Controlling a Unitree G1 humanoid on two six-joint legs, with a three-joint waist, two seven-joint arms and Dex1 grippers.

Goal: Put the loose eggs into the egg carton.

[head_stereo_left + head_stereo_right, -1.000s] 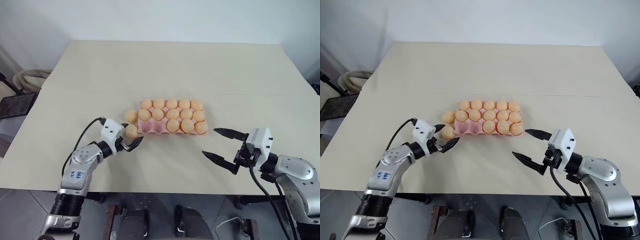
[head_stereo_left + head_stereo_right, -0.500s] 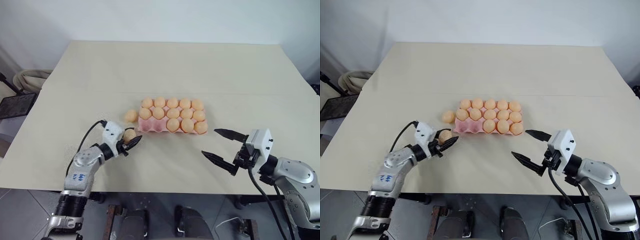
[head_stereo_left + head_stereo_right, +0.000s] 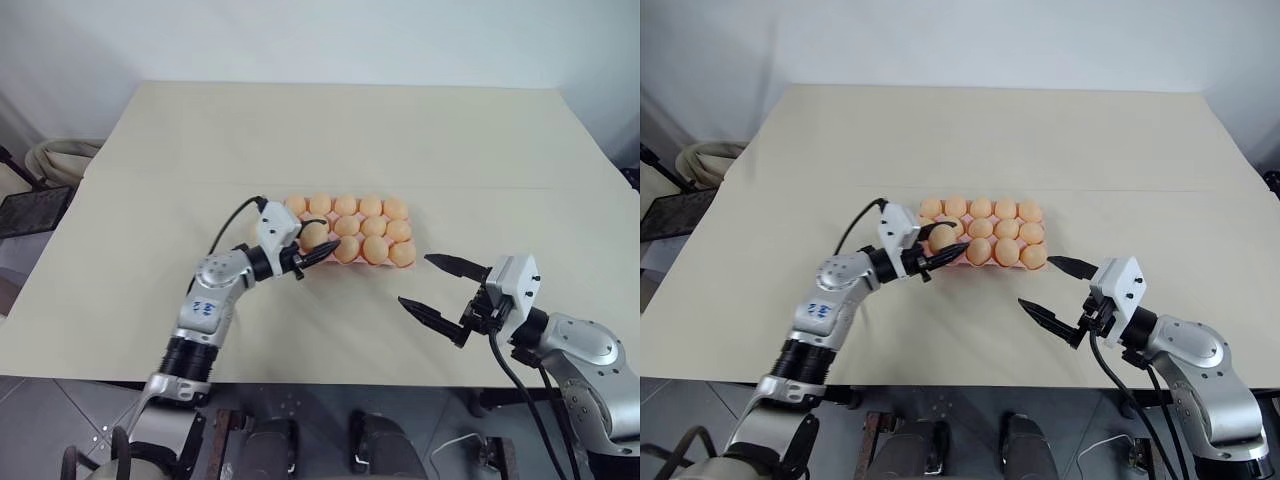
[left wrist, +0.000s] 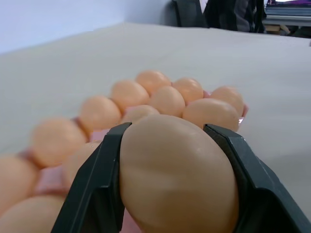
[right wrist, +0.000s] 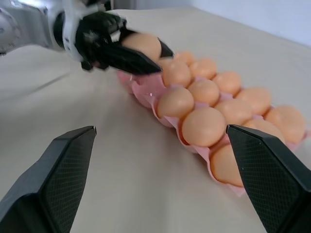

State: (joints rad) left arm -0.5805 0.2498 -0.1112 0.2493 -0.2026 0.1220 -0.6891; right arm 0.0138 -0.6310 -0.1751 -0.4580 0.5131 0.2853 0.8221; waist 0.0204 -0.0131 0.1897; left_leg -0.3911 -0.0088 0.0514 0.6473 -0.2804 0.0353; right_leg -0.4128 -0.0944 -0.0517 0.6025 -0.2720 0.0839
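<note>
My left gripper [image 3: 322, 238] is shut on one loose egg [image 3: 311, 235], pale peach-orange, which bulges between the two black fingers [image 4: 92, 189] in the left wrist view. It hangs just over the near left corner of the pink egg carton [image 5: 148, 92]. Peach eggs [image 3: 372, 229] sit in the carton's cups in three rows. My right gripper [image 3: 415, 280] stands open to the right of the carton, near the table's front edge, with nothing between its fingers [image 5: 58, 165].
The carton lies mid-table on a wide beige table [image 3: 330, 130], with bare surface behind it and to its right, and another loose egg just left of it. Off the table's left edge are a coiled beige hose [image 3: 60, 155] and a dark flat object [image 3: 25, 210].
My left gripper shut on an egg lying left of the carton, lifted it and carried it right, over the carton's near left corner. The right arm stayed still.
</note>
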